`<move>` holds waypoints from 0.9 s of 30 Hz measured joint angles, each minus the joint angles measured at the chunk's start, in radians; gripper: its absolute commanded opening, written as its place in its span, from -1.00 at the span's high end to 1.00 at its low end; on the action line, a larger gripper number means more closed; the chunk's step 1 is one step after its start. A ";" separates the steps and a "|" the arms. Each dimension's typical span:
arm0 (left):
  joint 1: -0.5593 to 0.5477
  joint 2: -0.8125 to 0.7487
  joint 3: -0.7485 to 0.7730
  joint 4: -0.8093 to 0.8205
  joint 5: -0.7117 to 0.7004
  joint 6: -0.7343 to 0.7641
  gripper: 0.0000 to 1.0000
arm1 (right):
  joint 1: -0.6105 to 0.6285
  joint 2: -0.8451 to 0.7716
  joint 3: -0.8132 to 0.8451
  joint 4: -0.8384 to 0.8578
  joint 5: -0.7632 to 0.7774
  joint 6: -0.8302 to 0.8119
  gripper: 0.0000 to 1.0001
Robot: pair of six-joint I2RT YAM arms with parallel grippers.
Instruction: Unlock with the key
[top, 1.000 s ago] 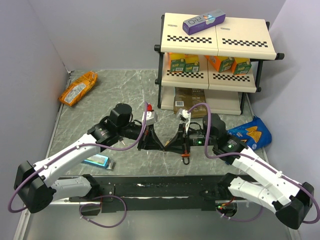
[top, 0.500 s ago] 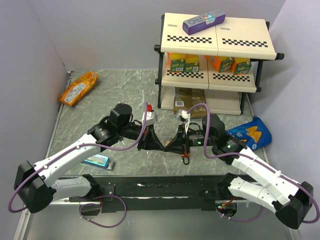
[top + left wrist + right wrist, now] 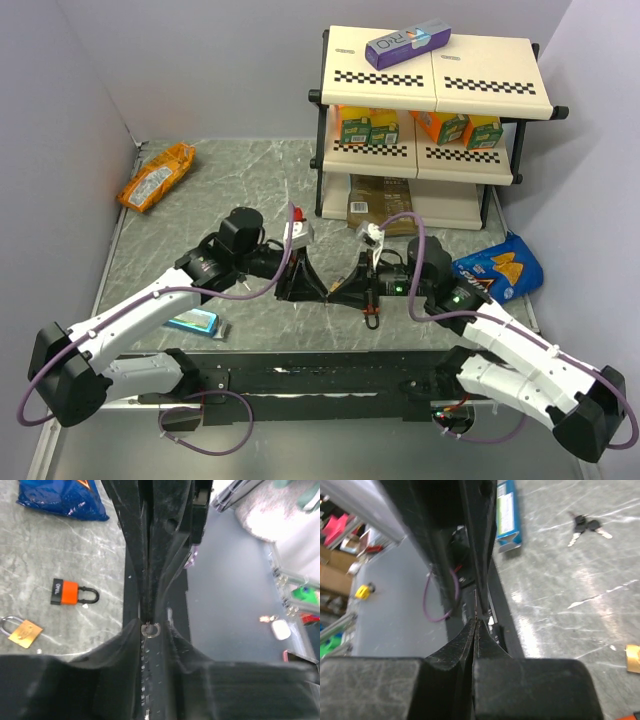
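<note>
My right gripper is pinched shut on a small metal key, my left gripper barely parted, while the key bunch lies flat upper right in the right wrist view: light, stiff, skittish, so I would pinch its black heads.

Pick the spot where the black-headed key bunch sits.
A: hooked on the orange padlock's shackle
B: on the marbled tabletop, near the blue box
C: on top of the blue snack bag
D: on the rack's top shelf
B: the right wrist view shows the key bunch lying flat on the tabletop, beside the blue box but not touching it.
</note>
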 measured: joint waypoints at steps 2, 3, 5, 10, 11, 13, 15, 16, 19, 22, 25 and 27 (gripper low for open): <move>0.009 -0.004 -0.002 0.024 -0.003 -0.018 -0.30 | 0.000 -0.027 -0.033 0.030 0.029 0.014 1.00; 0.013 -0.007 -0.003 0.034 -0.004 -0.021 -0.41 | 0.000 -0.042 -0.050 0.039 0.045 0.021 1.00; 0.026 -0.017 -0.010 0.055 -0.007 -0.042 -0.56 | 0.000 -0.069 -0.072 0.052 0.075 0.031 1.00; 0.048 -0.069 -0.066 0.142 -0.077 -0.128 -0.52 | 0.000 -0.131 -0.111 0.086 0.146 0.060 1.00; 0.049 -0.087 -0.087 0.169 -0.099 -0.159 -0.48 | 0.000 -0.142 -0.120 0.100 0.159 0.067 1.00; 0.048 -0.132 -0.135 0.238 -0.152 -0.232 -0.42 | 0.000 -0.169 -0.141 0.128 0.186 0.084 1.00; 0.048 -0.180 -0.193 0.330 -0.223 -0.315 -0.37 | 0.000 -0.193 -0.163 0.157 0.208 0.103 1.00; 0.048 -0.203 -0.224 0.382 -0.259 -0.365 -0.35 | 0.000 -0.202 -0.172 0.174 0.218 0.109 1.00; 0.048 -0.247 -0.303 0.527 -0.351 -0.491 -0.28 | 0.000 -0.212 -0.187 0.207 0.246 0.131 1.00; 0.039 -0.258 -0.366 0.657 -0.432 -0.603 -0.22 | 0.000 -0.212 -0.188 0.237 0.261 0.142 1.00; 0.011 -0.248 -0.388 0.718 -0.491 -0.674 -0.16 | 0.000 -0.212 -0.190 0.275 0.269 0.160 1.00; -0.014 -0.234 -0.388 0.743 -0.518 -0.699 -0.14 | 0.000 -0.212 -0.190 0.294 0.272 0.167 1.00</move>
